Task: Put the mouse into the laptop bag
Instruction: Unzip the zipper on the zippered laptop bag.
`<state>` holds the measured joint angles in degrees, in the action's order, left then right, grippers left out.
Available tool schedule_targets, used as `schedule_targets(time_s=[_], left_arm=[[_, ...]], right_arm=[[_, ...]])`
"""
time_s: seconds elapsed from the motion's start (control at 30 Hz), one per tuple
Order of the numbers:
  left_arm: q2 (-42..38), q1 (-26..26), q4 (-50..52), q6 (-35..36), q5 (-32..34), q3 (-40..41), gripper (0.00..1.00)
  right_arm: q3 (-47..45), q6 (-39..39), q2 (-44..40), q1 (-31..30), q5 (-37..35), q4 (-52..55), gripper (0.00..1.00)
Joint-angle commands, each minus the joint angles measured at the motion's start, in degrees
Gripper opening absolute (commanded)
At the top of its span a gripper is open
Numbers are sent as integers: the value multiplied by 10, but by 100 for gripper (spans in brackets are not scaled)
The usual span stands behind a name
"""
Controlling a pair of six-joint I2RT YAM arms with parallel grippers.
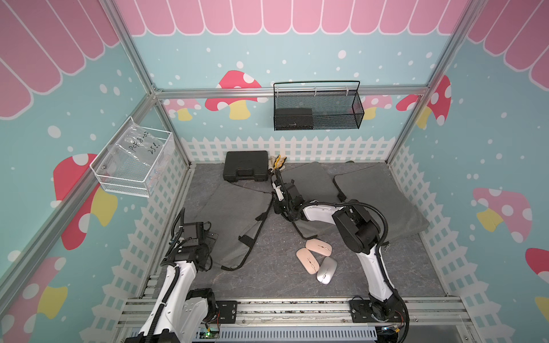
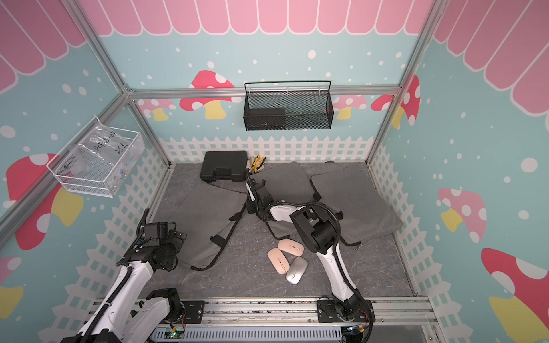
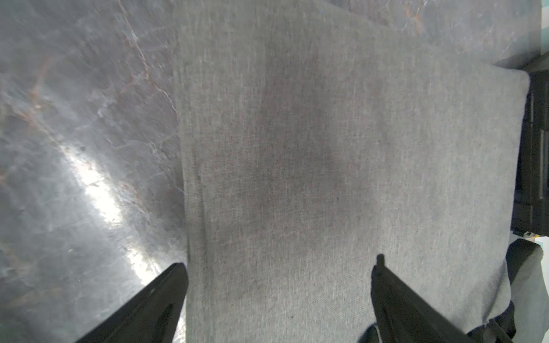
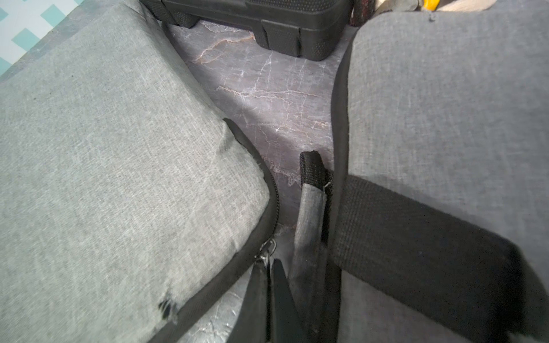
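Observation:
Three mice lie together on the table in both top views: two pink mice [image 1: 318,246] [image 1: 308,260] and a silver mouse [image 1: 326,270] [image 2: 296,269]. A grey laptop bag [image 1: 234,216] [image 4: 118,178] lies flat at the left. My right gripper [image 4: 269,262] [image 1: 275,208] is at that bag's right edge, shut on the metal zipper pull [image 4: 269,251]. My left gripper [image 3: 279,264] hovers open over the same bag's fabric [image 3: 326,163] near its left edge, holding nothing. Both grippers are well away from the mice.
More grey bags [image 1: 377,202] [image 1: 306,178] lie at the back right, one with a black strap [image 4: 416,231] close to my right gripper. A black tool case [image 1: 246,165] and gloves [image 1: 277,161] sit at the back. Wire baskets [image 1: 318,107] [image 1: 133,160] hang on the walls.

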<state>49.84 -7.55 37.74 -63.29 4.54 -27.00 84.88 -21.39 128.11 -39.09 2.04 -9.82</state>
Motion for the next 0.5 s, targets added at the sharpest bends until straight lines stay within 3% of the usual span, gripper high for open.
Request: schedule_targets(time_s=[0.0, 0.1, 0.23, 0.3, 0.37, 0.47], left_arm=[[20, -4, -48, -23, -22, 18, 99], [42, -4, -63, -32, -23, 24, 88], [55, -4, -74, -43, -15, 29, 35], [57, -5, -67, -52, -5, 30, 14], [55, -6, -59, -56, 8, 31, 5], [51, -6, -57, -59, 20, 32, 2]], right_arm=[[9, 13, 4, 0, 15, 8, 0], [-3, 16, -7, -4, 20, 7, 0], [-41, 21, -34, -17, 16, -3, 0], [-67, 24, -52, -21, 11, -10, 0], [-98, 25, -71, -23, 5, -19, 0], [-147, 25, -102, -23, -2, -37, 0]])
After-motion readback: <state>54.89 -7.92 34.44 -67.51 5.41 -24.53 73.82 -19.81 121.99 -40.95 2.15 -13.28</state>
